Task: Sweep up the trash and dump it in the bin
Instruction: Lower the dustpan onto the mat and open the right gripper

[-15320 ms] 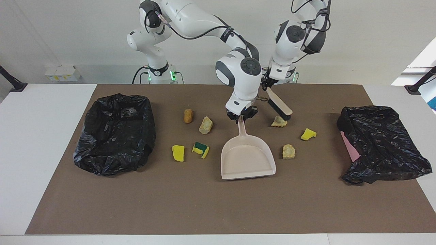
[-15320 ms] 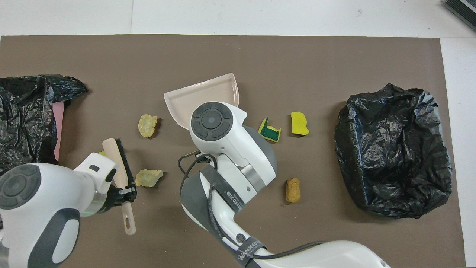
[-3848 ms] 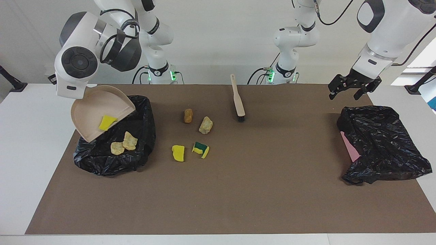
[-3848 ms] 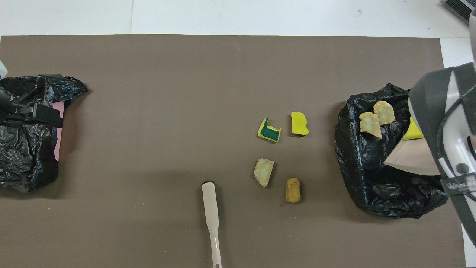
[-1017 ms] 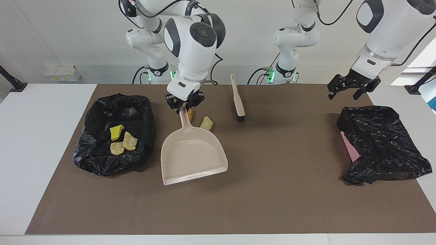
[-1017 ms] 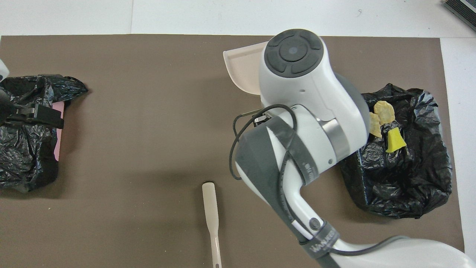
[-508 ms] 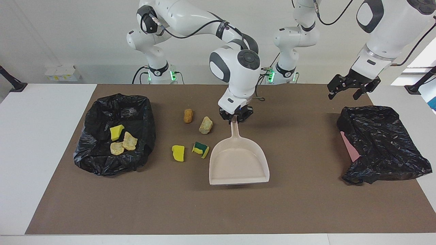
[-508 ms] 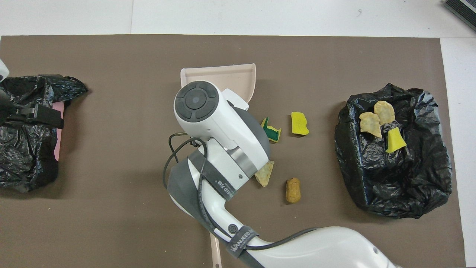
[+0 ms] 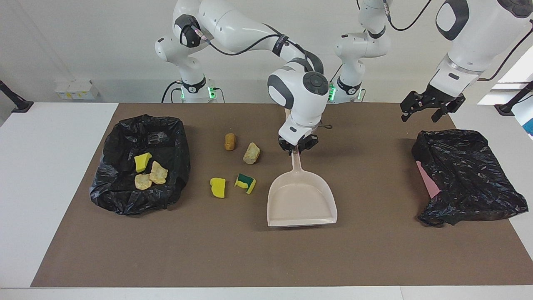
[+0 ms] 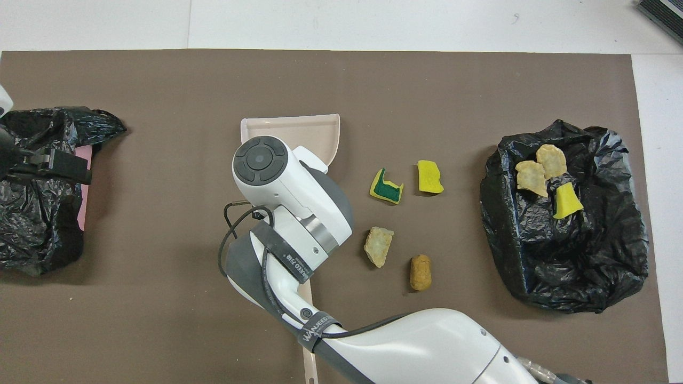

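White table (image 9: 50, 175) under a brown mat (image 9: 266, 258); plain pale wall at the robots' end. I see a black bin bag (image 9: 125, 196) near the mat's edge at the right arm's end, a second crumpled black bag (image 9: 466, 179) with a pink strip showing at the left arm's end.

Trash: three scraps lie in the bin bag, one yellow sponge bit (image 9: 143, 162) and two beige chunks (image 9: 151, 176). Four lie on the mat toward the middle: brown lump (image 9: 230, 141) and beige chunk (image 9: 251, 153) closer to the robots' edge, yellow sponge piece (image 9: 217, 187) and yellow-green sponge (image 9: 245, 183) farther out.

Since half a second ago the dustpan (image 9: 302, 200) has shifted a little toward the left arm's end and now sits clear of the yellow-green sponge, mouth facing away from the robots. A second ago it was beside the bin bag, covering the two sponges. The brush handle (image 10: 308, 341) peeks out under the right arm in the overhead view, near the robots' edge, as before.

Right arm reaches from its base across the mat's middle, wrist pointing down; right gripper (image 9: 297, 146) has its jaws clamped on the dustpan's handle tip. Left arm waits, raised; left gripper (image 9: 431, 109) hangs over the mat's corner well above the crumpled bag, jaws spread apart, unchanged.
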